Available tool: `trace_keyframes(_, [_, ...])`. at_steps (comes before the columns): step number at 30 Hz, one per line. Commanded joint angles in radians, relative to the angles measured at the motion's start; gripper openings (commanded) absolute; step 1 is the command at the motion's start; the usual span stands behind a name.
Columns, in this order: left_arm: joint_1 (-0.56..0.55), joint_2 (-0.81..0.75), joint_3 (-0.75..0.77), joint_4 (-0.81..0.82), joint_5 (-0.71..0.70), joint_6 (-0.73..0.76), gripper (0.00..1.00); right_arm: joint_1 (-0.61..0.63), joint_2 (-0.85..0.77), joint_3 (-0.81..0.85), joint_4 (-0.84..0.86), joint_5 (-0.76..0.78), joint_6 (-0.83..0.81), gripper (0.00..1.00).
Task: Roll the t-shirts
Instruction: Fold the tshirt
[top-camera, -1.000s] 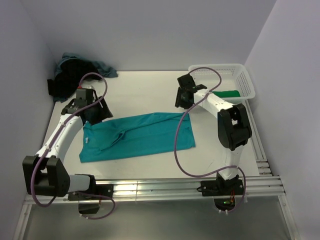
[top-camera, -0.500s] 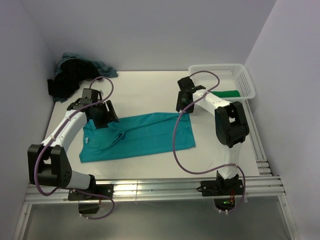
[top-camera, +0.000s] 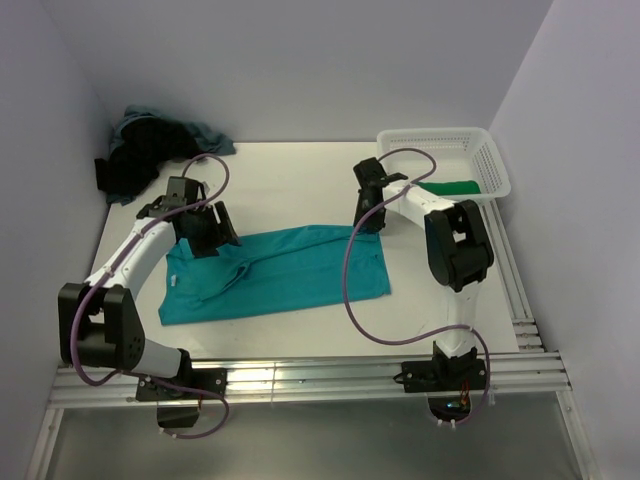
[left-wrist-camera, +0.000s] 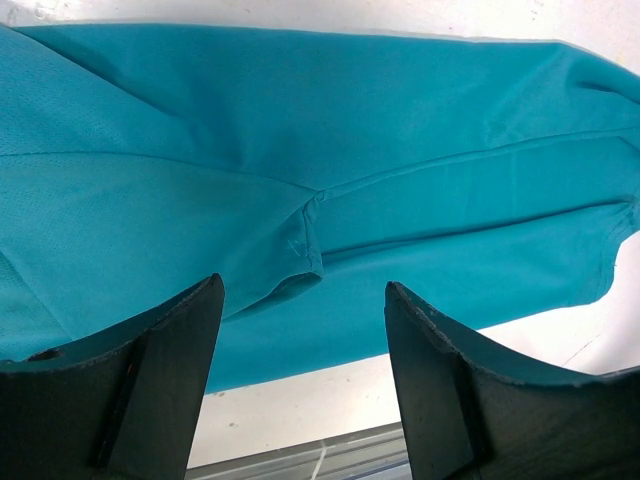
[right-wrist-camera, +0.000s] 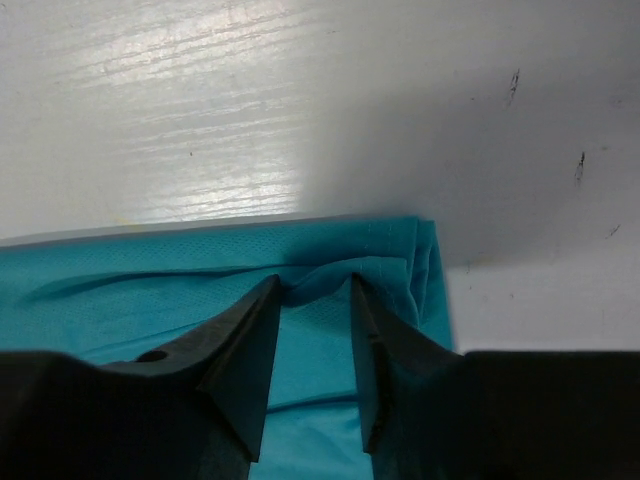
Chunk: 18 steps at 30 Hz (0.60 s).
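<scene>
A bright teal t-shirt (top-camera: 275, 272) lies folded into a long strip across the middle of the table. My left gripper (top-camera: 205, 235) hovers over its left end. In the left wrist view that gripper (left-wrist-camera: 302, 284) stands open, with the teal t-shirt (left-wrist-camera: 330, 150) and its folded sleeve beyond and nothing between the fingers. My right gripper (top-camera: 368, 215) is down on the shirt's far right corner. In the right wrist view its fingertips (right-wrist-camera: 270, 290) press into the teal t-shirt (right-wrist-camera: 150, 290). The gripper (right-wrist-camera: 313, 280) is partly open, with a small ridge of cloth puckered between the tips.
A heap of black and dusty blue t-shirts (top-camera: 150, 150) lies at the back left corner. A white lattice basket (top-camera: 490, 160) at the back right holds a green t-shirt (top-camera: 455, 187). Aluminium rails (top-camera: 300, 375) run along the near table edge.
My left gripper has moved right onto the shirt's left end. My right gripper has come down on the far right corner, and its jaws have narrowed around a pucker of cloth.
</scene>
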Motion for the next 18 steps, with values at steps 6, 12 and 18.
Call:
trace_keyframes(6, [-0.006, 0.018, 0.059, -0.019, 0.017, 0.025, 0.71, -0.006, -0.022, 0.018, 0.011, -0.004, 0.027, 0.12])
trace_keyframes(12, [-0.008, 0.028, 0.059, -0.014, 0.027, 0.027, 0.71, -0.006, -0.063, -0.003, 0.020, 0.002, 0.036, 0.00])
trace_keyframes(18, [-0.015, 0.051, 0.059, -0.016, 0.031, 0.036, 0.71, -0.004, -0.148, -0.060, 0.049, -0.020, 0.050, 0.00])
